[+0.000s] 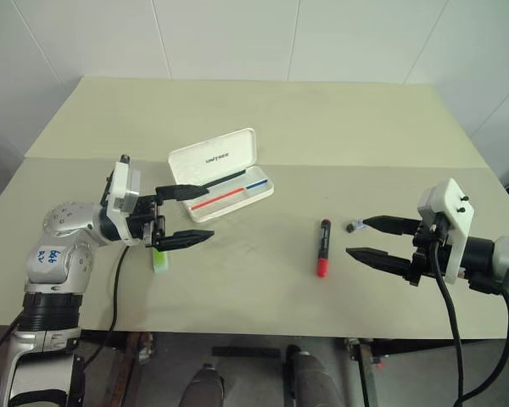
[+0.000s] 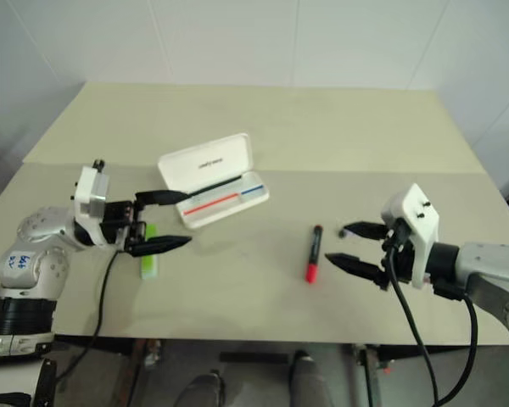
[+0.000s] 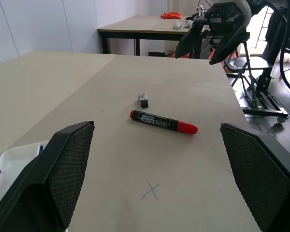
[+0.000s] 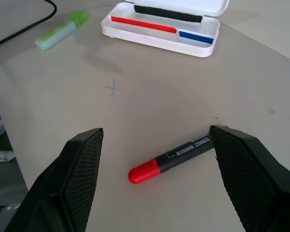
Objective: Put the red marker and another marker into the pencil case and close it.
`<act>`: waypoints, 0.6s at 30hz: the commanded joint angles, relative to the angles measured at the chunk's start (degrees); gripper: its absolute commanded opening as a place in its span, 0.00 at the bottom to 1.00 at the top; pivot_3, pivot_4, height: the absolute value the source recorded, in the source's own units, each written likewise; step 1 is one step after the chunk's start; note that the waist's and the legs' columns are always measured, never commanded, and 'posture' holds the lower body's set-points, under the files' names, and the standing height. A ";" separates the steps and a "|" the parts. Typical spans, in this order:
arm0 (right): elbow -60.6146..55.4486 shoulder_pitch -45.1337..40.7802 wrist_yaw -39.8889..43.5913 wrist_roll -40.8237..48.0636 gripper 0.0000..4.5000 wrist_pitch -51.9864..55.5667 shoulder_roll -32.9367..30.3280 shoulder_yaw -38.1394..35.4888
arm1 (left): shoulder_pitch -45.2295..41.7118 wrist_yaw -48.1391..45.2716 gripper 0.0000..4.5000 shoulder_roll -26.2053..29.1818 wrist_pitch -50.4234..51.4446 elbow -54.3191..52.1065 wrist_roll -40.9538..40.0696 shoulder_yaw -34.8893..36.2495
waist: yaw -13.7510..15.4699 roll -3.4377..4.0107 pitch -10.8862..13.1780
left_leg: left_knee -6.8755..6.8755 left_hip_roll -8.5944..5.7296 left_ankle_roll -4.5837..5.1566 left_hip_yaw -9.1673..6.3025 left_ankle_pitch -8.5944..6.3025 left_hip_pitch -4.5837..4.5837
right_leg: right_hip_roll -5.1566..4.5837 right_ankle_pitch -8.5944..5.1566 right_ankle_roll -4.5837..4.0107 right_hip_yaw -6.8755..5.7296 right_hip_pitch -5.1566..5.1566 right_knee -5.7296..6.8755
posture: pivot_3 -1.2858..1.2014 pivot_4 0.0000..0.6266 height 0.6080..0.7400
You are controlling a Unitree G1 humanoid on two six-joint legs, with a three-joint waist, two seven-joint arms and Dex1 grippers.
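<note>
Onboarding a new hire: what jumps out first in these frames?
The open white pencil case sits mid-table, red and blue lines showing inside. The red marker lies loose just ahead of the open right claw. The lime-green marker lies under the open left claw.

Head stereo pair looks down over the whole bench [image 1: 263,110]. Both wrist views sit low, facing inward; all share the red marker [image 1: 323,247].

A lab: bare white walls [image 1: 237,38], plain work tables [image 3: 135,24].
</note>
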 commanded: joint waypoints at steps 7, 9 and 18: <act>-2.73 -4.31 -4.29 1.89 0.83 -1.23 2.94 2.33 | -2.96 -1.16 0.99 -1.39 -1.83 2.17 0.43 -0.82 | -0.07 0.00 0.00 | 0.02 0.00 0.00 0.00 0.00 0.02 | 0.00 0.00 0.00 0.00 -0.01 0.07 | 0.52 0.24 1.00; -2.88 -5.48 -4.85 2.24 0.83 -1.09 3.04 3.06 | -3.87 -1.86 0.99 -1.83 -2.77 3.74 1.02 -1.40 | -0.04 0.00 0.00 | 0.02 0.00 0.00 -0.01 0.00 0.00 | 0.00 0.01 0.02 0.00 -0.02 0.11 | 0.52 0.24 1.00; -4.10 -9.23 -9.09 3.60 0.83 -1.15 7.53 8.88 | -3.00 4.08 0.99 -3.39 -6.99 4.69 6.92 -2.53 | -0.20 0.00 0.00 | 0.00 0.01 0.00 -0.01 0.00 0.02 | 0.01 0.08 0.16 0.00 -0.04 0.36 | 0.52 0.24 1.00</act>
